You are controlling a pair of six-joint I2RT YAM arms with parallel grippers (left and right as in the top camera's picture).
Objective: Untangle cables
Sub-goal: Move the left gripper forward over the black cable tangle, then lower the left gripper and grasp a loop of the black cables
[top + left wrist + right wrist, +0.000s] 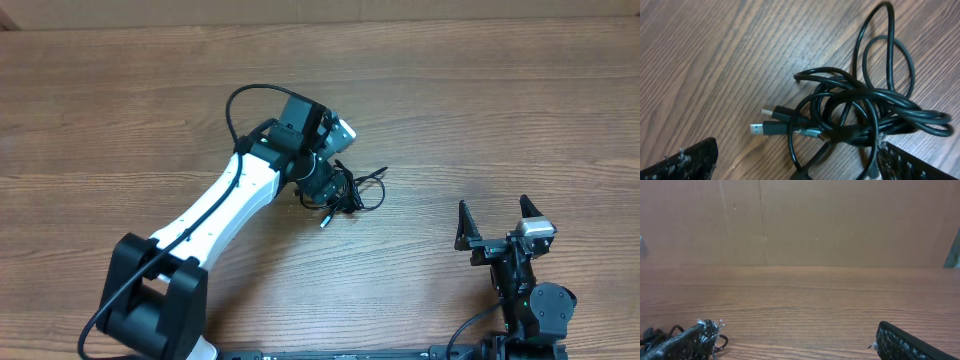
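The cables [355, 190] lie as one black tangle on the wooden table, just right of the left arm's wrist. In the left wrist view the cables [865, 117] form a knot with loose loops reaching up and right, and two plug ends [771, 121] point left, one tipped silver-blue. My left gripper [795, 162] hovers over the knot, open, its fingers [687, 159] wide on either side and part of the tangle between them. My right gripper [493, 208] stands open near the front right, away from the cables. A bit of the cables [660, 332] shows behind its left finger.
A cardboard wall [800, 222] stands along the table's far edge. The left arm's white link [215, 215] runs diagonally from its black base [155, 295] at the front left. Bare wood lies between the two grippers.
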